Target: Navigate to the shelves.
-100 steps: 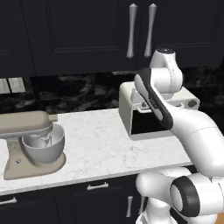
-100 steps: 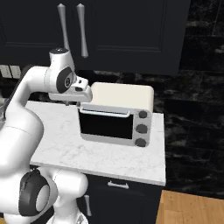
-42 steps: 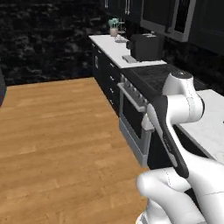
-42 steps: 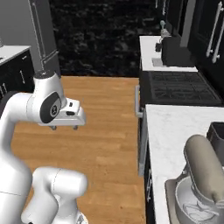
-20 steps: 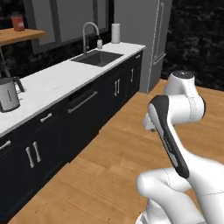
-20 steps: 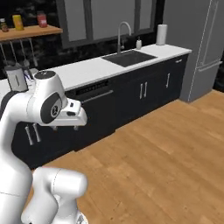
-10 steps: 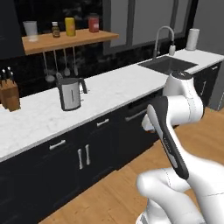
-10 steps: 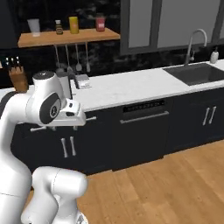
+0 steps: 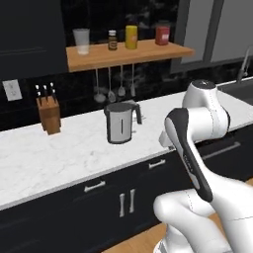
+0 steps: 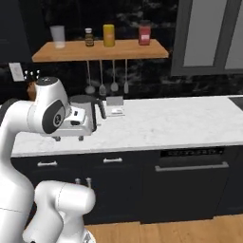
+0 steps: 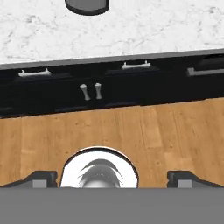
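Ahead, the shelves (image 9: 129, 53), a thick rigid wooden plank fixed to the wall above the desk (image 9: 74, 148), need reaching, not grasping. The gripper (image 11: 112, 177) hangs wide open, empty.

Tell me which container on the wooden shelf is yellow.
The yellow container stands third from the left on the shelves, between the small dark bottle and the red jar.

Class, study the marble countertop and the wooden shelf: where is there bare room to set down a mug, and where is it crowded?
Bare marble countertop lies in front of the knife block and left of the kettle; a long bare stretch runs right of the kettle. The shelf is crowded along the top with a cup, bottle and jars, utensils hanging below.
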